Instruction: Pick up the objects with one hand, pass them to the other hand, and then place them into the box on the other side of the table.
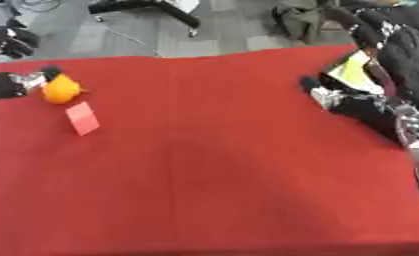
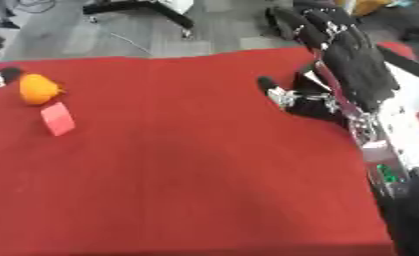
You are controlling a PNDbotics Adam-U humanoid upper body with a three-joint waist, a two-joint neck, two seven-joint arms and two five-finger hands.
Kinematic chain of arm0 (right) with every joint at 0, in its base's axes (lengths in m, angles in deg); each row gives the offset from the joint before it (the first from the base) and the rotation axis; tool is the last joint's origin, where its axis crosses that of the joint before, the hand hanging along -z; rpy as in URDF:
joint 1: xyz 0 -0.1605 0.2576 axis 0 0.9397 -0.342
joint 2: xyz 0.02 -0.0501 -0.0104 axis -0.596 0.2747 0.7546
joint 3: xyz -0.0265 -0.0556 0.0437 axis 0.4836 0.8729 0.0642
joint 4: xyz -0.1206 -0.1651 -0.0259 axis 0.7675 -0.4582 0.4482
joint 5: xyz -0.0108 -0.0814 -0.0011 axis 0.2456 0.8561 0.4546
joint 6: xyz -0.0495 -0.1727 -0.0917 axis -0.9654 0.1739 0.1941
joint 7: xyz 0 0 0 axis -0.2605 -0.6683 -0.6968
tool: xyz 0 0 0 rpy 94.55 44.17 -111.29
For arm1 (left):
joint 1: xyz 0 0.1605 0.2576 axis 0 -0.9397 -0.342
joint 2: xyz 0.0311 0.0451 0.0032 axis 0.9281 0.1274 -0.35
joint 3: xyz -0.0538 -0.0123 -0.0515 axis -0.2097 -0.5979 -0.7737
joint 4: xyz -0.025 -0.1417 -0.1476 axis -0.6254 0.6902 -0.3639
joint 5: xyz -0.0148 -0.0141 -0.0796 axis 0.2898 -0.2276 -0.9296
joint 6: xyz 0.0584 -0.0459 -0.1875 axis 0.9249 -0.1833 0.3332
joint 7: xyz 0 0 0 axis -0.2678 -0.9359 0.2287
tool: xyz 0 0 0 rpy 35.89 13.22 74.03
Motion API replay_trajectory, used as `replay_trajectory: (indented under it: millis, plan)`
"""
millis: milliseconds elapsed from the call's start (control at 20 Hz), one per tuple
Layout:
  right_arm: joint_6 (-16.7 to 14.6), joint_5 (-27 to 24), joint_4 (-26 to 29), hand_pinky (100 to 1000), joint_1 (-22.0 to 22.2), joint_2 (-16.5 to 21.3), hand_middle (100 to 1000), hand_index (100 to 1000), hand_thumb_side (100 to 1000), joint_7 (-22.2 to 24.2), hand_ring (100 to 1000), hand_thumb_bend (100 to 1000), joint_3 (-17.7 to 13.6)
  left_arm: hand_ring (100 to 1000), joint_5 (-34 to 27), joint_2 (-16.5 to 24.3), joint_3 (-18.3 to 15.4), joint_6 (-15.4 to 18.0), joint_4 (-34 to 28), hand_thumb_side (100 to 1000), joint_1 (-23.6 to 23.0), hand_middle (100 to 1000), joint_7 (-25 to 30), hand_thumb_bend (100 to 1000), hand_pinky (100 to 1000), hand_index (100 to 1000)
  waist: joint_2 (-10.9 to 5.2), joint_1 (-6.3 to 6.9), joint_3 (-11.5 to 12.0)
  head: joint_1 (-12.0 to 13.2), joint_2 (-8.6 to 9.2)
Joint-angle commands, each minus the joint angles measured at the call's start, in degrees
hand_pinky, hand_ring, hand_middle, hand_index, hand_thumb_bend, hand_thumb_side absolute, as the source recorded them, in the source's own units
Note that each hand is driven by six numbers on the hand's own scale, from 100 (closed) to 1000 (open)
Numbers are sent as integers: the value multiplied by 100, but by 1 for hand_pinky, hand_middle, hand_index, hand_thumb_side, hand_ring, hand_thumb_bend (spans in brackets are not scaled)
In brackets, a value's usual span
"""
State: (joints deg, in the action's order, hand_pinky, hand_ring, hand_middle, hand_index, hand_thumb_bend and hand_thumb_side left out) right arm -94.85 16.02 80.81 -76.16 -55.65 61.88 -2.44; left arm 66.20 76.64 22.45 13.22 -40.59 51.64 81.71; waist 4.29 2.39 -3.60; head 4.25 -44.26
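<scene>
Beside the orange ball (image 1: 61,89) at the table (image 1: 212,170) edge, the left hand (image 1: 11,84) could drop it. Right hand (image 2: 352,65) moves, open, holding nothing.

Beside the orange ball (image 1: 61,88) my left hand (image 1: 11,84) is cut off by the picture's edge, fingers blurred. Far from the ball, my right hand (image 2: 348,65) hides most of a pale-yellow thing (image 1: 354,72).

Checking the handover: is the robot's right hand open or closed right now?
Open. The right robot hand hangs over the table's right side with fingers extended, curled round nothing.
</scene>
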Motion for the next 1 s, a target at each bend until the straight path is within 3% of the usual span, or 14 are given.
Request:
replay_trajectory:
  millis: [50,200,450,1000]
  plan:
    - [-135,-238,206,866,60,-127,733,943,321,98,871,323,115,732,822,309,234,317,649,430,362,698,534,580,805,821,-120,-4,-18,71,14]
    - [-163,-374,200,866,163,-192,727,943,330,161,871,295,154,712,1370,68,257,315,1322,432,702,677,659,589,787,805,-139,-32,-45,28,14]
    - [-150,-468,188,865,266,-267,719,942,333,184,870,270,140,706,1925,-408,142,-15,2255,422,1128,668,437,598,779,798,-156,-95,-81,-11,14]
    - [-148,-583,191,865,304,-323,715,940,339,204,869,235,147,699,2817,-926,-56,-707,3163,401,1507,668,-398,559,770,798,-130,-190,-159,67,14]
